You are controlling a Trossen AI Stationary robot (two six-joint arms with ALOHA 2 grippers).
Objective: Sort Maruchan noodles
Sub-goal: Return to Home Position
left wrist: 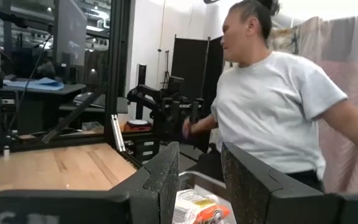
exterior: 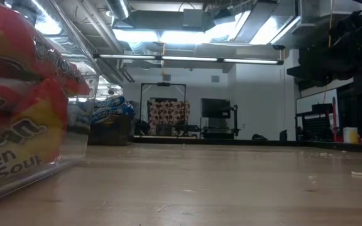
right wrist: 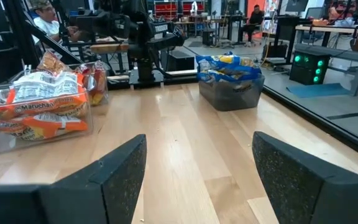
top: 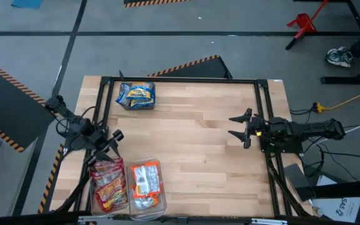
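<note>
Red noodle packets point(exterior: 17, 94) fill the seven-o'clock bin point(exterior: 77, 147), orange packets point(top: 146, 180) beside, blue packets point(top: 136, 95) at eleven, none loose; sorting looks finished, left gripper point(top: 111, 142) and right gripper point(top: 241, 128) parted, empty.

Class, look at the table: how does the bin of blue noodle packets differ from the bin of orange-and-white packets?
The blue-packet bin holds blue-and-yellow packs; the orange-and-white bin holds orange-and-white packs. The blue-packet bin stands alone; the orange-and-white bin sits across the table from it, close beside a third bin of red packets. Both are bins filled with noodle packs.
</note>
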